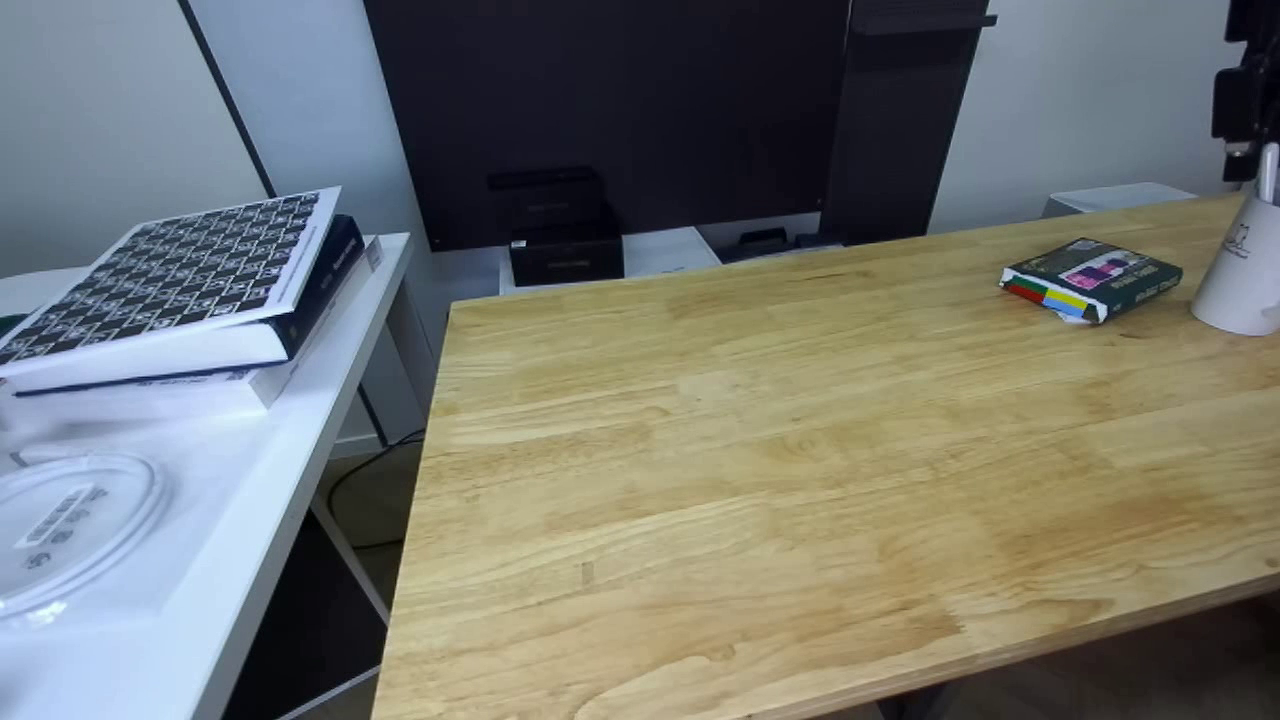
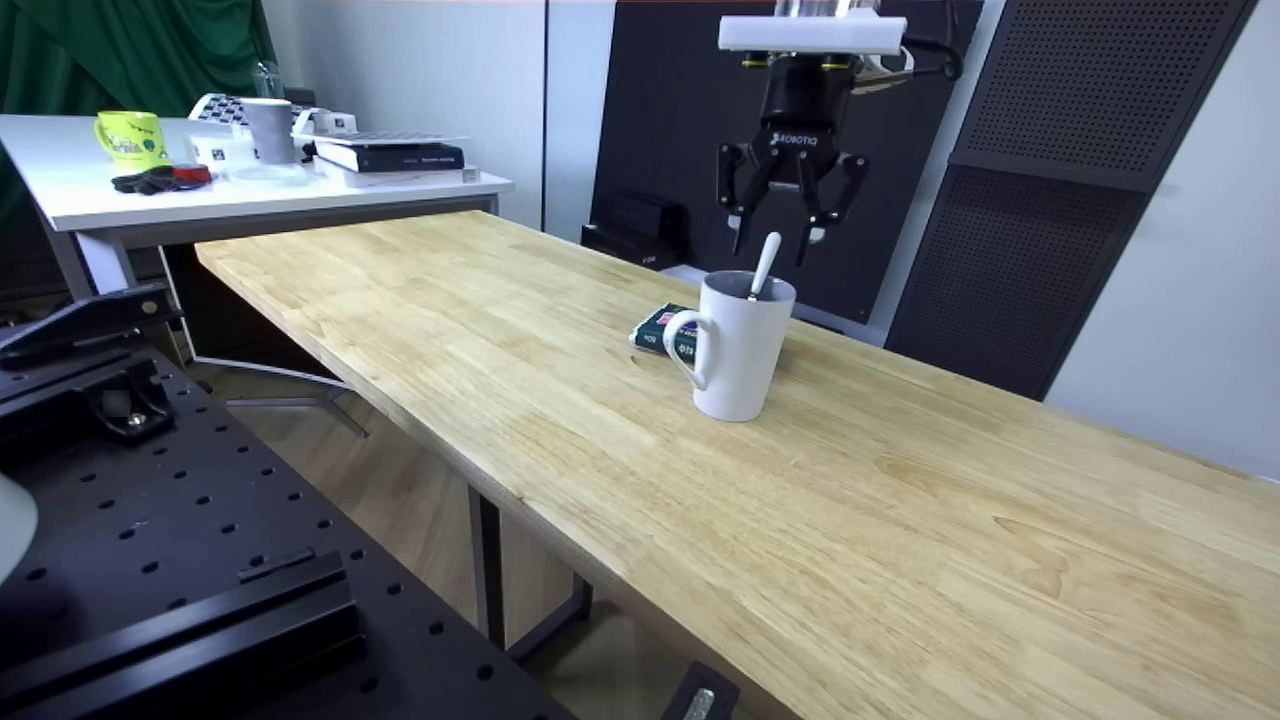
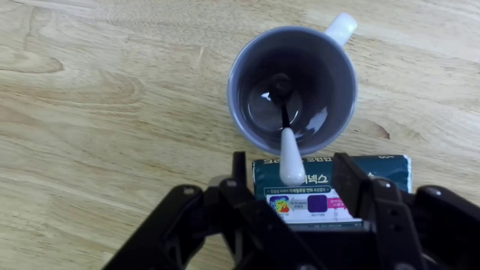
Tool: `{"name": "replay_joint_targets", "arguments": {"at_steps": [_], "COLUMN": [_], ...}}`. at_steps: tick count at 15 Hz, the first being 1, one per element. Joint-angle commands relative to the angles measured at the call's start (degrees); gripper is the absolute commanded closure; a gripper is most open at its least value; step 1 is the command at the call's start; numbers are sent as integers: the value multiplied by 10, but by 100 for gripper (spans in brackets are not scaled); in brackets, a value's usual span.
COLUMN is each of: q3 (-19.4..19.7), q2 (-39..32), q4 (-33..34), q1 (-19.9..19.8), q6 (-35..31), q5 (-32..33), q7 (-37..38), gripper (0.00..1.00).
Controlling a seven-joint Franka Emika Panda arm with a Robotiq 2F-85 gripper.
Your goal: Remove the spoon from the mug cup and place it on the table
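Note:
The white mug cup [image 2: 742, 350] stands upright on the wooden table [image 2: 900, 500], and shows cut off at the right edge of an exterior view [image 1: 1240, 280]. The spoon [image 2: 766, 262] leans inside it, its pale handle end rising above the rim; its bowl is dim at the mug's bottom in the wrist view. My gripper [image 2: 770, 241] is open and empty above the mug. In the wrist view the spoon's handle end [image 3: 291, 165] lies between the two fingers [image 3: 289, 155], apart from both. The mug [image 3: 333, 86] is just ahead of the fingertips, its handle pointing away.
A green packet [image 3: 318, 204] lies on the table beside the mug, under the gripper in the wrist view. A white side table [image 1: 300, 450] holds stacked books [image 1: 190, 280]; a yellow mug [image 2: 133, 138] and a grey cup [image 2: 268, 130] stand there too. A dark panel [image 1: 620, 110] stands behind.

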State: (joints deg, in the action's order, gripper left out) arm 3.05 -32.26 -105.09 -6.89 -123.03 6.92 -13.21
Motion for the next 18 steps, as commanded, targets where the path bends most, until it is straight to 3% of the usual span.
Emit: {"name": "replay_joint_targets", "arguments": {"at_steps": [1,5,6,10,18], "q3": [5,5,6,3,-9], "q2": [17,17,18,35,136], "q4": [-15,-14,-12,-6,31], "q1": [7,9,9,12,39], "q6": [-5,0,3,32,175], "q5": [12,13,13,12,23], "q7": [15,18,18,13,11], "gripper": [69,97,99,96,96]}}
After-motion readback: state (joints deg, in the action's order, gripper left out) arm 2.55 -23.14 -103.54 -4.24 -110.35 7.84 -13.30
